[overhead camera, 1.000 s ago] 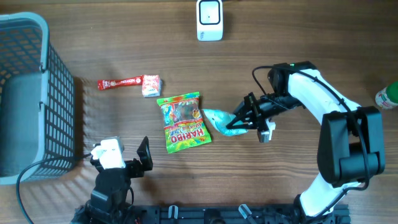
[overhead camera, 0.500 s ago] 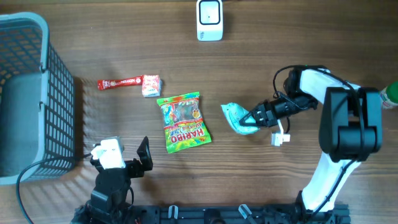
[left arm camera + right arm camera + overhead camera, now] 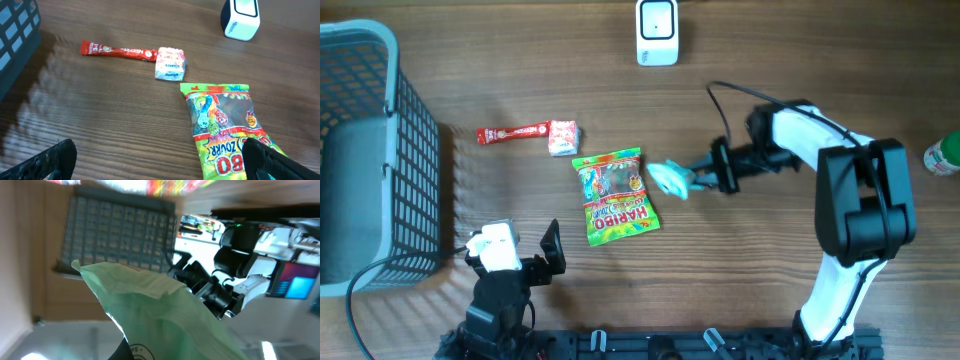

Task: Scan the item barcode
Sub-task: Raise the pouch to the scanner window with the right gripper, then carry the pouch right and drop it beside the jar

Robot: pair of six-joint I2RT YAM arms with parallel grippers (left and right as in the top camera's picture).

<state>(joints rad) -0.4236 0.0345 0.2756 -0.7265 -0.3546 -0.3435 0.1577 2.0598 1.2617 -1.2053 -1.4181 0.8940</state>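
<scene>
Teal crinkled packet [image 3: 669,178] shifted left toward Haribo bag [image 3: 615,195], pinched by right claw [image 3: 698,181]; left claw [image 3: 159,159] spread.

Shows a brown wood-grain table [image 3: 820,60] filling the overhead frame. Lit unevenly, with a dark shadow beside the basket.

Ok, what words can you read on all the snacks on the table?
"HARIBO": on the colourful gummy bag.
Red stick: it has white letters, too small to read.
White packet: its print is too blurred to read.
Green packet in the right claw: no words can be read on it.
</scene>
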